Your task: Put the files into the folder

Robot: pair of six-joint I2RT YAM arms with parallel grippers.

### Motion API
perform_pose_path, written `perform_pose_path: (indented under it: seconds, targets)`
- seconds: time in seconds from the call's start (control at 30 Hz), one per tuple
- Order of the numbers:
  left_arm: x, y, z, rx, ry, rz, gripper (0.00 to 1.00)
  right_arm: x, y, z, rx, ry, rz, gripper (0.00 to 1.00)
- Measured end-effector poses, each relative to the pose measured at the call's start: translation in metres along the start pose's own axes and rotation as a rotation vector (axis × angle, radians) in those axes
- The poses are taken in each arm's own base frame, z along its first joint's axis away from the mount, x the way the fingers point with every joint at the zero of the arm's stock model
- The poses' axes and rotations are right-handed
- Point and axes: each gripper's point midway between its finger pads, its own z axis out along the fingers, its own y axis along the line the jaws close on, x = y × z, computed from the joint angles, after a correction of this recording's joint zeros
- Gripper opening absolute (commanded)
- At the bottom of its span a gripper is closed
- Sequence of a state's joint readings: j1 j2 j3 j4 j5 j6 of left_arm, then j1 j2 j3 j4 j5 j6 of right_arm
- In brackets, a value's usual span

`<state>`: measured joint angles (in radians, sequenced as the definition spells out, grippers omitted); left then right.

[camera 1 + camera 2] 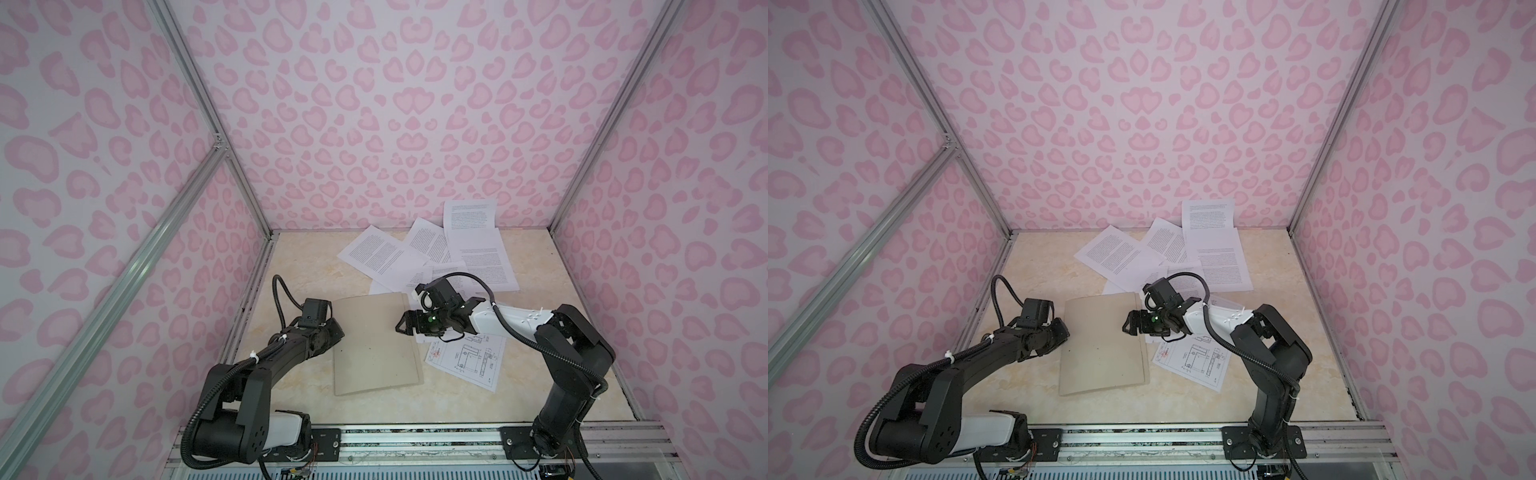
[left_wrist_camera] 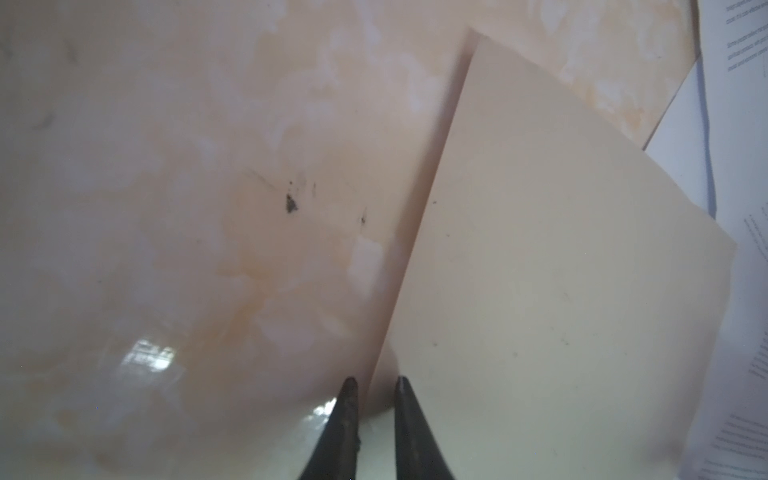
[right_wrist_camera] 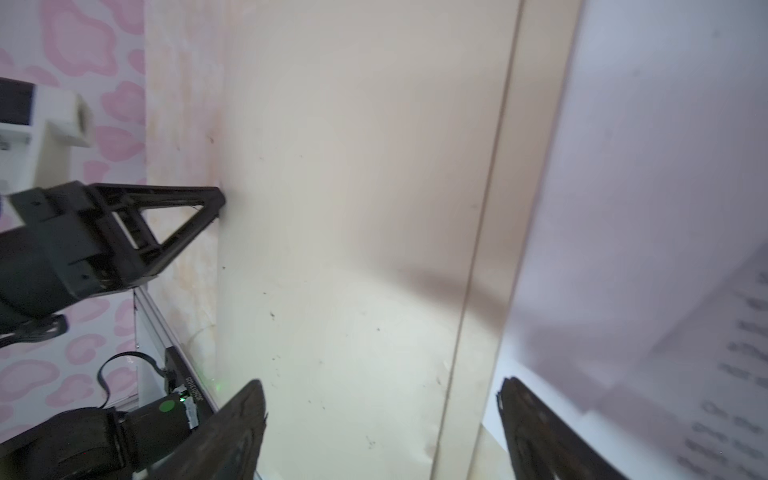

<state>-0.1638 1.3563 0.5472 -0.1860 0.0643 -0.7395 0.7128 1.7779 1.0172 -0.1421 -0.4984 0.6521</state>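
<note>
The beige-grey folder (image 1: 374, 349) (image 1: 1104, 349) lies shut in the middle of the table. My left gripper (image 1: 337, 328) (image 2: 376, 382) is at its left edge, the jaws nearly together with the folder (image 2: 561, 270) edge pinched between them. My right gripper (image 1: 401, 326) (image 3: 380, 395) hovers open over the folder (image 3: 353, 208) near its right edge, holding nothing. White text files (image 1: 386, 257) (image 1: 1121, 253) lie scattered behind the folder; one (image 1: 469, 220) leans on the back wall. A sheet with a line drawing (image 1: 465, 357) (image 1: 1192, 359) lies right of the folder, under my right arm.
The cream marbled tabletop (image 1: 299, 266) is boxed in by pink patterned walls on three sides. An aluminium rail (image 1: 415, 436) carrying both arm bases runs along the front edge. Overlapping sheets (image 1: 486, 262) cover the back right of the table.
</note>
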Motion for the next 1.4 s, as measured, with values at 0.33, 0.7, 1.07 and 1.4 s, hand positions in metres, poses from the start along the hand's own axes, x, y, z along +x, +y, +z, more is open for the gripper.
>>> perform_pose_path:
  seconds: [0.33,0.7,1.07,1.4]
  targets:
    - [-0.001,0.0,0.0,0.0,-0.001,0.0,0.19,0.035,0.004,0.003,-0.005,0.063,0.024,0.86]
    - [0.0,0.0,0.0,0.001,-0.002,0.0,0.18,0.023,0.015,-0.024,0.05,-0.023,-0.049,0.87]
    - [0.0,0.0,0.0,0.001,-0.002,0.0,0.18,0.054,0.016,0.003,-0.003,0.075,-0.011,0.87]
    - [-0.001,0.0,0.0,0.0,-0.002,0.0,0.19,0.055,0.013,0.014,-0.026,0.079,0.046,0.87]
